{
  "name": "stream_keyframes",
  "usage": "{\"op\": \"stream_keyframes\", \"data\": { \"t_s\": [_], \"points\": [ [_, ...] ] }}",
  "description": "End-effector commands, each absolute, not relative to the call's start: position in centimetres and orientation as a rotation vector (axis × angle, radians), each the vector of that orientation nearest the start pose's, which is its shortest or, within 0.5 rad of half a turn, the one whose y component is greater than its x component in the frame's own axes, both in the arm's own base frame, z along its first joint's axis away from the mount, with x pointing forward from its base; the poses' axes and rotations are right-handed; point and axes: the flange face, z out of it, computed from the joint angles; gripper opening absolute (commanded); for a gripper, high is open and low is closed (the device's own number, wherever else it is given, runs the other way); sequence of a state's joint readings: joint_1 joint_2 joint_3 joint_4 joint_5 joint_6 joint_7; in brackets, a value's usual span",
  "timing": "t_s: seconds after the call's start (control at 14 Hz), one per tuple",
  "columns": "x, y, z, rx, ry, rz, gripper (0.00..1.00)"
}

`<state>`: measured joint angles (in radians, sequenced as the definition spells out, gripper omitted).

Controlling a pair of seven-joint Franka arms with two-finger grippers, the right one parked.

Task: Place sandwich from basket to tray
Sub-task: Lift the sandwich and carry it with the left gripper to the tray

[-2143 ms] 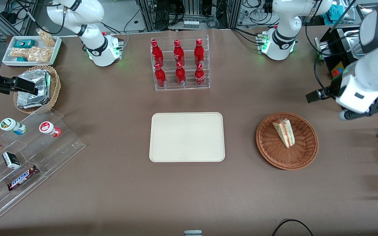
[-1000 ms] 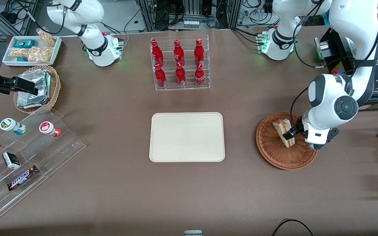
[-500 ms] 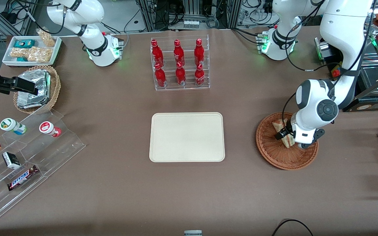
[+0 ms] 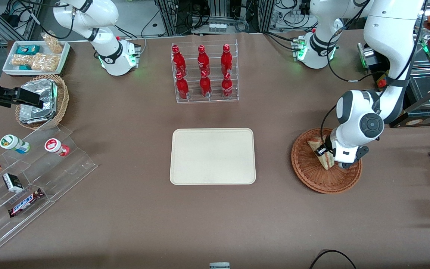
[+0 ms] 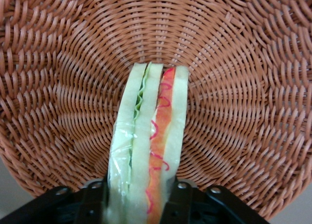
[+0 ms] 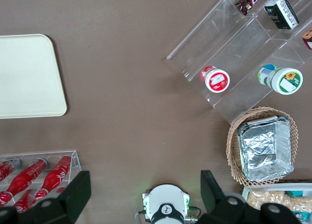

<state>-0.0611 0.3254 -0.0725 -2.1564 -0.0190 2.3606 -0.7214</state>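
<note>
The sandwich (image 4: 315, 143), a pale bread wedge with red-pink and green filling in clear wrap, stands on edge in the round reddish-brown wicker basket (image 4: 312, 176) toward the working arm's end of the table. My left gripper (image 4: 328, 153) is down in the basket, its fingers pressed against both bread faces of the sandwich. The left wrist view shows the sandwich (image 5: 151, 131) between the two black fingers (image 5: 179, 197) of the gripper (image 5: 140, 193), resting on the basket floor (image 5: 243, 87). The cream-beige tray (image 4: 212, 156) lies empty at the table's middle; it also shows in the right wrist view (image 6: 24, 77).
A clear rack of red bottles (image 4: 204, 73) stands farther from the camera than the tray. Toward the parked arm's end are a tan basket with foil packs (image 4: 41, 101), a white snack tray (image 4: 36, 56) and a clear stepped shelf with snacks (image 4: 32, 179).
The left arm swung in over the basket and came down on the sandwich. In the last half second its fingers drew in against the sandwich's sides.
</note>
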Motion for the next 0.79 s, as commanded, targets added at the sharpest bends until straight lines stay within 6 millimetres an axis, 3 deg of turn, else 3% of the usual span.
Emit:
{"op": "stream_keyframes", "data": {
  "t_s": [0.0, 0.14, 0.29, 0.5, 0.71],
  "points": [
    [55.0, -7.7, 27.2, -3.009, -0.839, 0.149, 0.11],
    [55.5, -9.7, 30.0, -3.032, -0.767, 0.138, 0.11],
    [55.3, -14.4, 32.5, -3.061, -0.669, 0.110, 0.11],
    [53.4, -25.7, 34.4, -3.104, -0.494, 0.072, 0.11],
    [50.8, -35.7, 32.2, -3.131, -0.250, 0.092, 0.11]
  ]
}}
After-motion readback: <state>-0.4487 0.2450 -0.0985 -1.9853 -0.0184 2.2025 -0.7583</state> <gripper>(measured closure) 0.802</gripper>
